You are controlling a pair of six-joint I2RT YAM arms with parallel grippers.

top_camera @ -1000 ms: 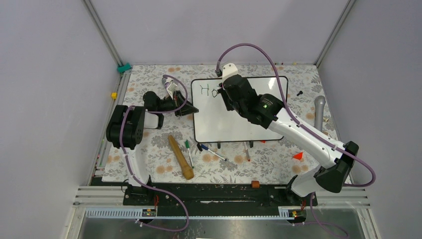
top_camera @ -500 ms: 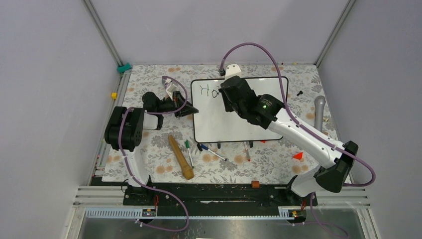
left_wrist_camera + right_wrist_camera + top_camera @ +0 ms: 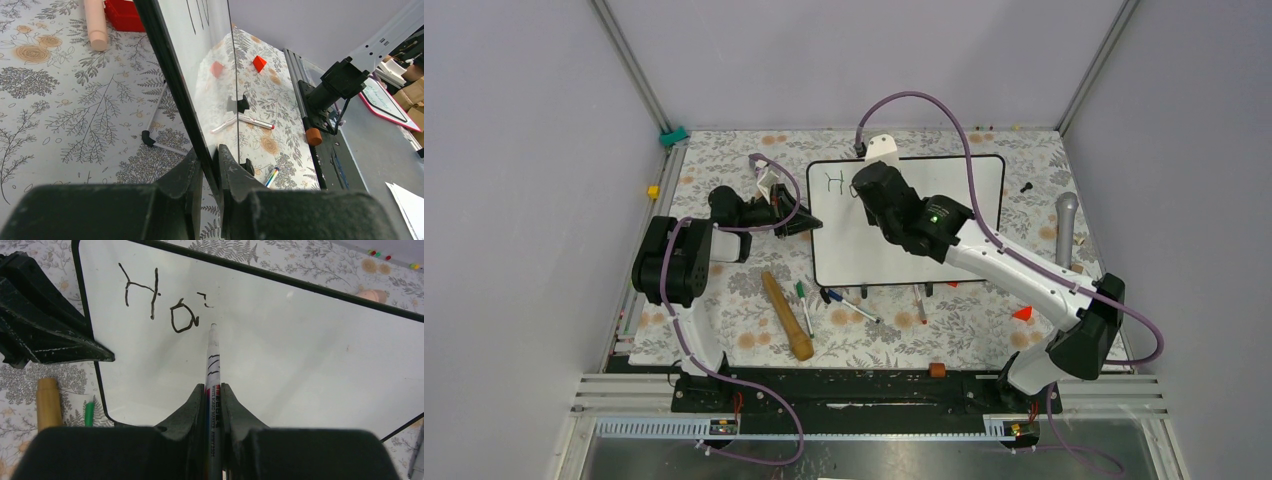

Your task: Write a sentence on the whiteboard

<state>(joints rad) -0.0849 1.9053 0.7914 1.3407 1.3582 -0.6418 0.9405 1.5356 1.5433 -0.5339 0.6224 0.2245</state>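
The whiteboard (image 3: 874,255) stands tilted on the floral mat, and its black frame (image 3: 172,75) runs up the left wrist view. My left gripper (image 3: 209,161) is shut on the board's left frame edge, one finger on each face. My right gripper (image 3: 213,390) is shut on a whiteboard marker (image 3: 213,360). The marker points up the board with its tip just right of and below the "o". Of the sentence (image 3: 157,297) I see dark letters "Ho" and a short stroke after them near the board's top left. In the top view only the "H" (image 3: 834,181) shows beside the right gripper (image 3: 869,188).
A wooden rolling pin (image 3: 786,315) lies in front of the board's left corner, with a green pen (image 3: 801,292) and more markers (image 3: 852,304) beside it. A red marker (image 3: 920,303), an orange wedge (image 3: 1023,313) and a grey microphone (image 3: 1065,225) lie to the right.
My right arm has turned a little over the board with the marker and now covers the "o" in the top view. The left gripper has kept its hold on the frame.
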